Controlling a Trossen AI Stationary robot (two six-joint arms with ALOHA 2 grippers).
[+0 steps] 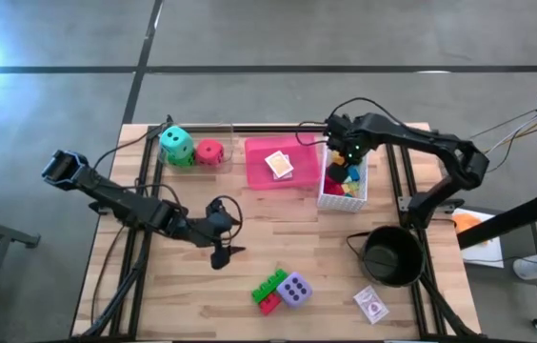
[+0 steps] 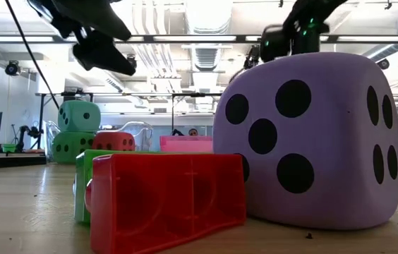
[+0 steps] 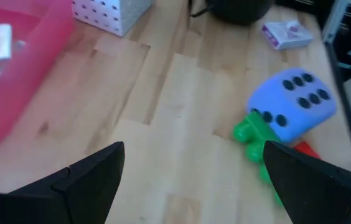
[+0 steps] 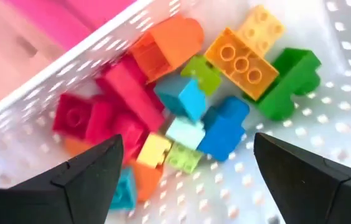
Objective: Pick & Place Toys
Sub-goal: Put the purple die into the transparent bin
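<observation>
A purple die [image 1: 295,289] lies at the table's near middle, with a green brick [image 1: 270,282] and a red brick [image 1: 269,304] against its left side. My left gripper [image 1: 223,252] hovers open to their left, slanting down toward them [image 3: 193,149]. A teal die [image 2: 80,116] sits on top of a green die [image 2: 70,147] at the far left, with a red die [image 1: 210,151] beside them. My right gripper [image 4: 188,140] hangs open above the white basket [image 1: 343,198], pointing down at several loose coloured bricks [image 4: 182,106] inside it.
A pink tray [image 1: 259,171] at the far middle holds a card pack [image 1: 280,165]. A black round pot [image 1: 390,255] stands near the right edge, and another card pack [image 1: 371,305] lies in front of it. Bare wood lies between the tray and the purple die.
</observation>
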